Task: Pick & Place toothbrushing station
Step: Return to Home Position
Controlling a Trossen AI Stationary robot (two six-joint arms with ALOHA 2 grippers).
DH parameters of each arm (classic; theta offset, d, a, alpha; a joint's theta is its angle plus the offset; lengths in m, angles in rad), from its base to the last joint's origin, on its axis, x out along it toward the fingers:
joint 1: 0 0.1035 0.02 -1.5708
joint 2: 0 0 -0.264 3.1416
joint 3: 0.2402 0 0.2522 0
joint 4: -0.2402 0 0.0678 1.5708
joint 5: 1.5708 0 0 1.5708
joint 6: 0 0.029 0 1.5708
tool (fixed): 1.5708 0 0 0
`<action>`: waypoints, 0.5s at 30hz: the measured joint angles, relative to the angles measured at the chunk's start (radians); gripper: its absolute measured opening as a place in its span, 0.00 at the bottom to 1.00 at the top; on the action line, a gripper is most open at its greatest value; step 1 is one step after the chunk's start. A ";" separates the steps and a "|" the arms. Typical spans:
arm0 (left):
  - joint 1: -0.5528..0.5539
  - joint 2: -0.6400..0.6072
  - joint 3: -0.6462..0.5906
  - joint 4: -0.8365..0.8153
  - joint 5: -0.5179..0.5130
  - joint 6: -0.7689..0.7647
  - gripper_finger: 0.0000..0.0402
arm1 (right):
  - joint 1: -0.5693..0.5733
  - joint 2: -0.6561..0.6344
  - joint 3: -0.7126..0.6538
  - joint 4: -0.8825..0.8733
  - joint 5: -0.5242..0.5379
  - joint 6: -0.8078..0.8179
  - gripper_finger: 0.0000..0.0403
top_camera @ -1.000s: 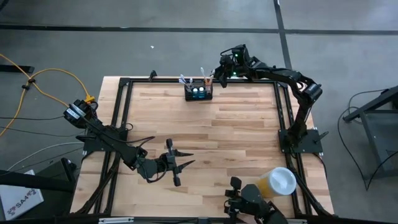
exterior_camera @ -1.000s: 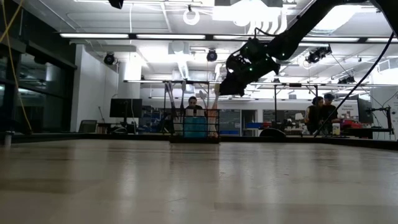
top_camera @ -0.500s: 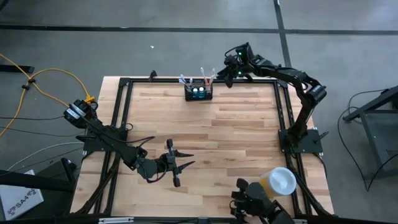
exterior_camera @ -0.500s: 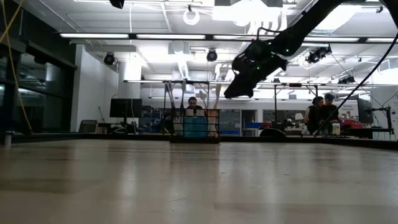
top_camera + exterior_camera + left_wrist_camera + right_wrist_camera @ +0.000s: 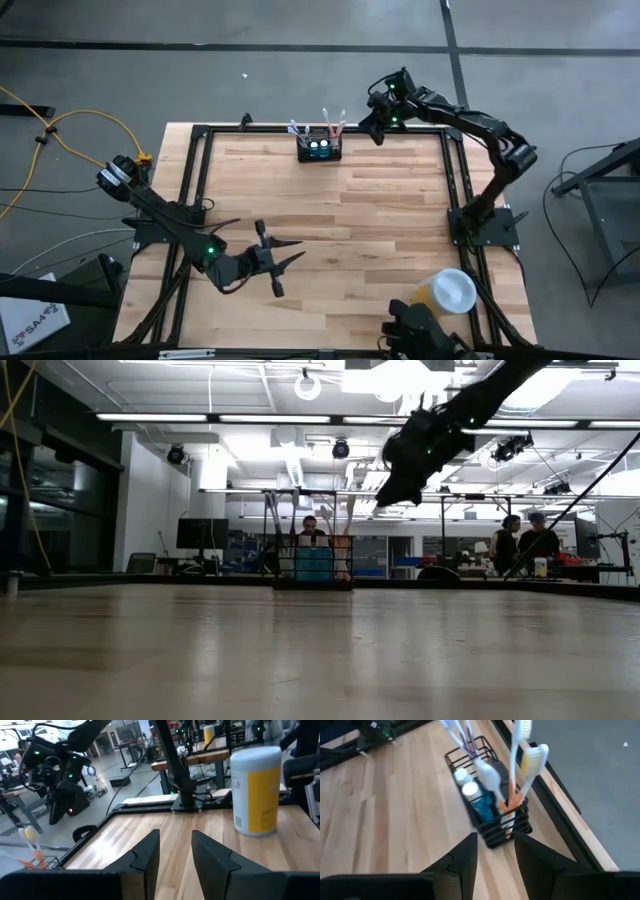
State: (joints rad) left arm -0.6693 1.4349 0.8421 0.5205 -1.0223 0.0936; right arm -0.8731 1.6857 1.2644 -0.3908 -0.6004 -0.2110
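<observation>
Toothbrushing station [image 5: 319, 148] sits upper centre in the high view, on the tabletop [image 5: 380, 220] just inside the black frame rail [image 5: 260, 129] at the far edge. It is a black wire caddy, upright on its base with the open top up, so it holds its contents standing. Its long axis runs left-right in the high view, parallel to that rail. In the right wrist view the caddy [image 5: 492, 820] holds orange toothbrushes [image 5: 517, 785] and purple ones [image 5: 460, 735], handles down, heads up and leaning outward. White-capped blue bottles [image 5: 472, 795] are packed between them. Loading looks done, judging by the full caddy. Right gripper [image 5: 369, 130] hangs in the air to the right of the caddy at upper centre-right, apart from it; the fingers are narrowly parted with nothing between them, and it is aimed down at the caddy. It is clear of the brushes, so a retreat probably would not knock them. Left gripper [image 5: 272, 258] is held high over the tabletop at lower left-centre, well apart from the caddy, fingers parted and empty, just waiting. Yellow cup with white lid [image 5: 447, 292] stands upright at lower right, away from both grippers and not part of the job.
</observation>
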 joint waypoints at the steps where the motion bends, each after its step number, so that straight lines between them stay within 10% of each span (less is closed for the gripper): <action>1: -0.002 -0.011 0.000 -0.001 0.001 0.007 0.27 | 0.002 -0.018 0.000 -0.018 0.000 0.000 0.31; 15: 0.032 -0.048 0.000 -0.046 0.005 0.014 0.27 | 0.109 -0.249 0.000 -0.196 -0.001 0.017 0.31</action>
State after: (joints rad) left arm -0.6376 1.3865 0.8421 0.4744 -1.0176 0.1078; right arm -0.7640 1.4365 1.2644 -0.5872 -0.6014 -0.1944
